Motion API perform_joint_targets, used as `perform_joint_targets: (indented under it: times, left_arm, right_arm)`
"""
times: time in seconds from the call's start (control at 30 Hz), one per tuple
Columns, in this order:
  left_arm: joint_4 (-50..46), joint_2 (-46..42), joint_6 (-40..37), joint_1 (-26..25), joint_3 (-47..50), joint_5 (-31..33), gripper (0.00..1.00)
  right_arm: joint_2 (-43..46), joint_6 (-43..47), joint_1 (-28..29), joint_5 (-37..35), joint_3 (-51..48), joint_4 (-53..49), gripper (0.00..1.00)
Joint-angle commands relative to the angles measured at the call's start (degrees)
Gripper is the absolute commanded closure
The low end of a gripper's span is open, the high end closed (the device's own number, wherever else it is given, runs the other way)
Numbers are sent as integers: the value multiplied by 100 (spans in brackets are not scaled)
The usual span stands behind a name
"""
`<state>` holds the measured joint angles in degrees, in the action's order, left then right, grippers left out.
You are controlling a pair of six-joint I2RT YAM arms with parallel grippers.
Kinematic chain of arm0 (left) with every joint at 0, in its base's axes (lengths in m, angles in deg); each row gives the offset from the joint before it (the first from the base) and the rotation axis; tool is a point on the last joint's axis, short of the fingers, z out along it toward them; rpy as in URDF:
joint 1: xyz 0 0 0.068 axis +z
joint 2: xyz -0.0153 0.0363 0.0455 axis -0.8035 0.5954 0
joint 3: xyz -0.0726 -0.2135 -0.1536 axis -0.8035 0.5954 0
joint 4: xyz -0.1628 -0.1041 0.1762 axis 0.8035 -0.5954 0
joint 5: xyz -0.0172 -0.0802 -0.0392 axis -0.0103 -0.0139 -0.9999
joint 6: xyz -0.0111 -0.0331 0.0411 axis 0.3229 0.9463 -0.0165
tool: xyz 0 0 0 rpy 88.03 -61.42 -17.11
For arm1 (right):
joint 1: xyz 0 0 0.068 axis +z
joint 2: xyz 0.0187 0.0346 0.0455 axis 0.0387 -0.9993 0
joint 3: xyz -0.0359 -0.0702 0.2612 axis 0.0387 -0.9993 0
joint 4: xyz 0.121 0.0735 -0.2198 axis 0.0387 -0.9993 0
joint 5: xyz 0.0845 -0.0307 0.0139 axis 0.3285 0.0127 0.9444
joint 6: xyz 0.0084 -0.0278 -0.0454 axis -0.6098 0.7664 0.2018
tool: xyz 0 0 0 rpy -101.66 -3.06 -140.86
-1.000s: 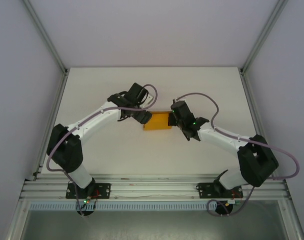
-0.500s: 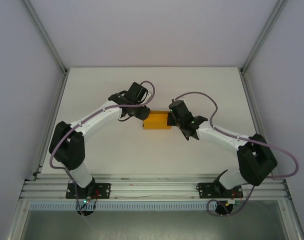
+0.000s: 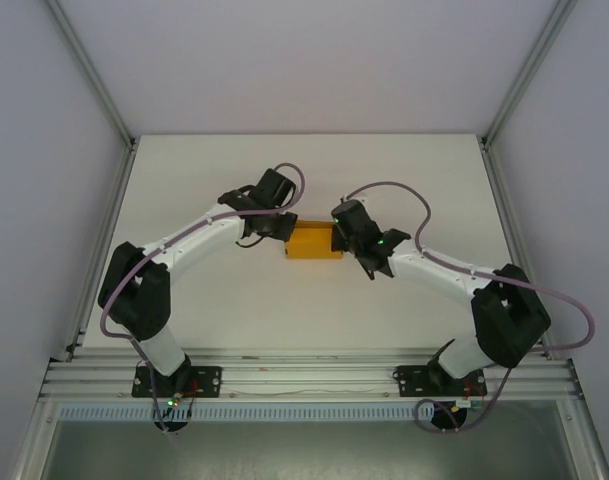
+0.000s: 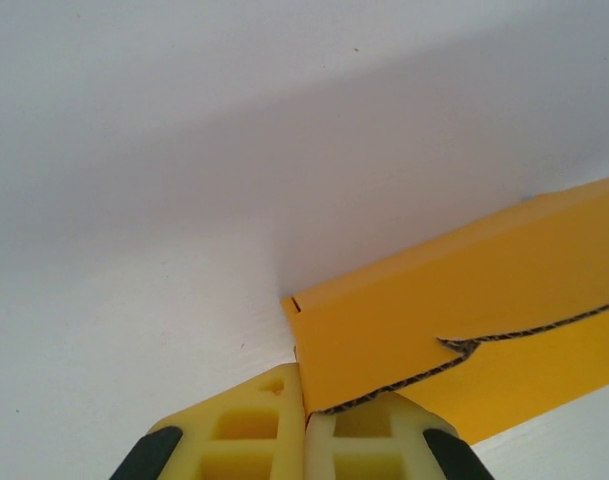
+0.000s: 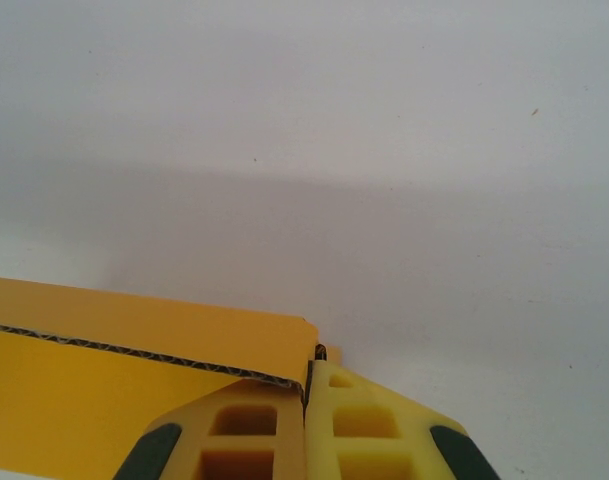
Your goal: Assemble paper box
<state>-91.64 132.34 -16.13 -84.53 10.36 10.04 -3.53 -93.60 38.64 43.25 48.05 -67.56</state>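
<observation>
Closed in slightly on the paper box (image 3: 312,242). Clenched on its opposite ends: left fingers (image 4: 252,442), right fingers (image 5: 369,440). Seemingly near-finished, end walls unlocked.

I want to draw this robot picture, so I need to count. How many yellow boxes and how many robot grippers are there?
paper box: 1
grippers: 2, the left gripper and the right gripper, each pinching an end of the box
Total: 3
</observation>
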Motion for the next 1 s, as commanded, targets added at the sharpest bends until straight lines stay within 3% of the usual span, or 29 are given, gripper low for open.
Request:
perform_joint_targets:
  times: [0.0, 0.1, 0.37, 0.57, 0.8, 0.97]
  left_arm:
    - [-385, -150, 566, 31, 67, -147, 100]
    - [-770, -108, 738, 81, -113, -164, 100]
    - [-1177, 88, 1174, 506, -400, -1797, 100]
    - [-1417, 165, 1203, 514, -543, -1660, 100]
    - [-1181, 149, 1259, 1, -186, -374, 100]
    - [-545, -114, 1684, -122, 618, 14, 100]
  right_arm:
    - [-202, -147, 195, -377, 84, -704, 100]
    - [-241, -148, 267, -523, 122, -790, 100]
    - [-316, -164, 611, -997, -12, -682, 100]
    - [-437, -316, 739, -1098, -20, -677, 100]
    - [-359, -339, 759, -1119, -126, -428, 100]
    - [-303, -444, 766, -1172, -270, -233, 100]
